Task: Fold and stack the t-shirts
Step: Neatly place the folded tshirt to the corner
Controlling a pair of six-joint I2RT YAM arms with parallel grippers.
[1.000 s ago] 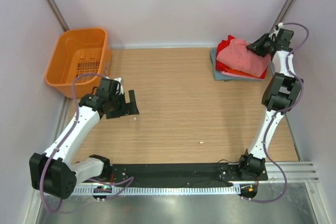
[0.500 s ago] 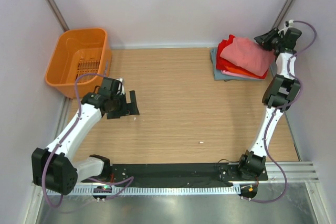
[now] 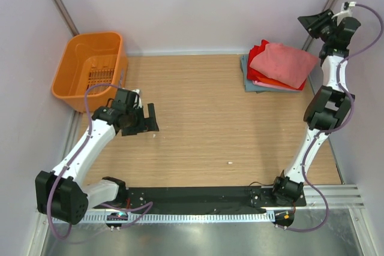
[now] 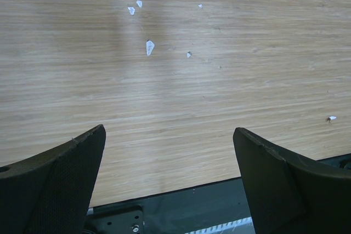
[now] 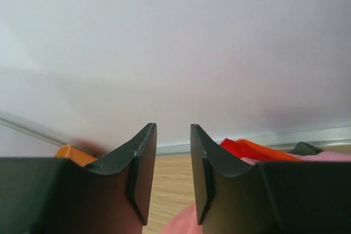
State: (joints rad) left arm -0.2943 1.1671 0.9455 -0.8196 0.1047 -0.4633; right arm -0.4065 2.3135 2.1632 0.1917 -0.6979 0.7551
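Note:
The t-shirts lie in a folded stack at the back right corner of the table. A salmon-pink one is on top, over red, orange and grey-blue ones. My right gripper hangs above and just right of the stack, apart from it, and is open with nothing between its fingers. In the right wrist view the gripper faces the back wall, with red cloth and pink cloth below. My left gripper is wide open over bare table at the left.
An orange plastic basket stands at the back left, against the left wall. White walls close in the table at the back and on both sides. Small white crumbs lie on the wood. The black base rail runs along the near edge.
My right gripper has lifted up and to the right off the stack, and its jaws have widened, leaving the salmon-pink shirt on top. The left arm has barely moved.

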